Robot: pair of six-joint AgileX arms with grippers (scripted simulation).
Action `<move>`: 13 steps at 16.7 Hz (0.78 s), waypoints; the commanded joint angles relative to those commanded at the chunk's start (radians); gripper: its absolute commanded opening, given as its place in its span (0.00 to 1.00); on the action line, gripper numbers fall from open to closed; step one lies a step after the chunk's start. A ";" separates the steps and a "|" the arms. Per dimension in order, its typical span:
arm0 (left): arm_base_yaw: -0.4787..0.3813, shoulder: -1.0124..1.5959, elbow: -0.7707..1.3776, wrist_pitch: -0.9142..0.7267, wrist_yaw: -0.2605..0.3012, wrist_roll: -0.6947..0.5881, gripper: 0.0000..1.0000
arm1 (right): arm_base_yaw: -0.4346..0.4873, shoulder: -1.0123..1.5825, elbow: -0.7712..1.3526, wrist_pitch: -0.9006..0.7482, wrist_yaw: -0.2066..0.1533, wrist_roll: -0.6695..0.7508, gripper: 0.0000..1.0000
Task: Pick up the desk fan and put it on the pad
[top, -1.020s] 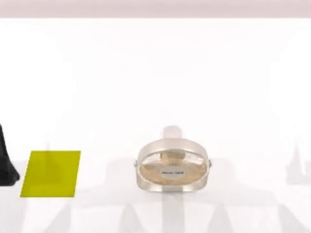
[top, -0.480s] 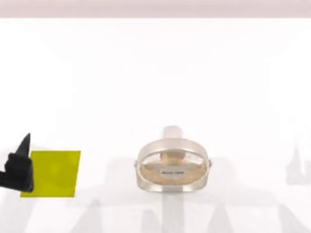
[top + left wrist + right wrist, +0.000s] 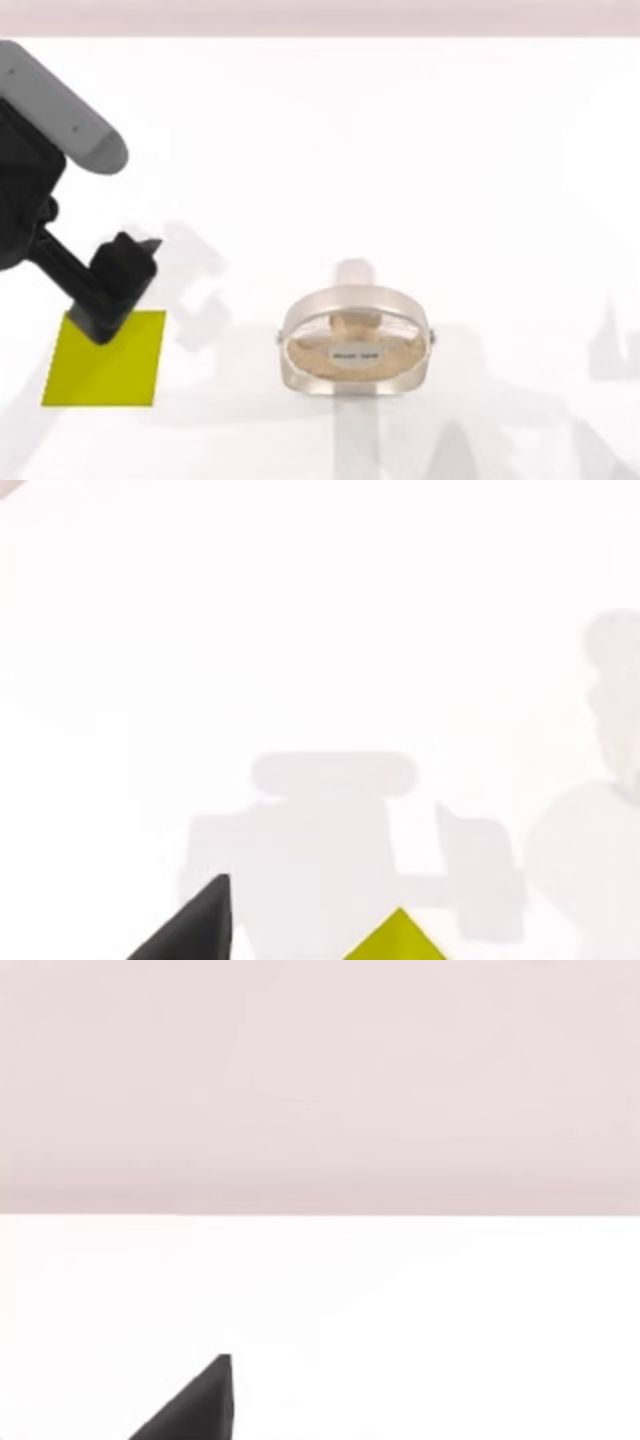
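Observation:
The desk fan [image 3: 355, 341], a silver-grey ring with tan blades and a pale centre label, lies on the white table at front centre. The olive-yellow pad [image 3: 104, 360] lies flat at the front left; one corner of the pad [image 3: 397, 938] shows in the left wrist view. My left gripper [image 3: 133, 262] hangs over the pad's far edge, well left of the fan, open and empty; one black finger [image 3: 198, 930] shows. My right gripper is out of the top view; its wrist view shows one black finger [image 3: 198, 1408] over bare table, open.
The left arm's grey link [image 3: 70, 115] and black wrist [image 3: 25, 200] reach in from the far left. A pale wall band [image 3: 320, 18] marks the table's far edge. Faint grey shadows lie on the table around the fan.
My left arm has swung in from the left edge, up and to the right, and now hangs over the pad's far edge. The fan and pad have not moved.

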 joint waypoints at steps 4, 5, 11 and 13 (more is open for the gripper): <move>-0.147 0.346 0.376 -0.239 -0.004 0.120 1.00 | 0.000 0.000 0.000 0.000 0.000 0.000 1.00; -0.181 0.433 0.463 -0.297 -0.007 0.148 1.00 | 0.000 0.000 0.000 0.000 0.000 0.000 1.00; -0.349 0.905 0.877 -0.609 -0.027 0.290 1.00 | 0.000 0.000 0.000 0.000 0.000 0.000 1.00; -0.386 1.016 0.959 -0.685 -0.034 0.321 1.00 | 0.000 0.000 0.000 0.000 0.000 0.000 1.00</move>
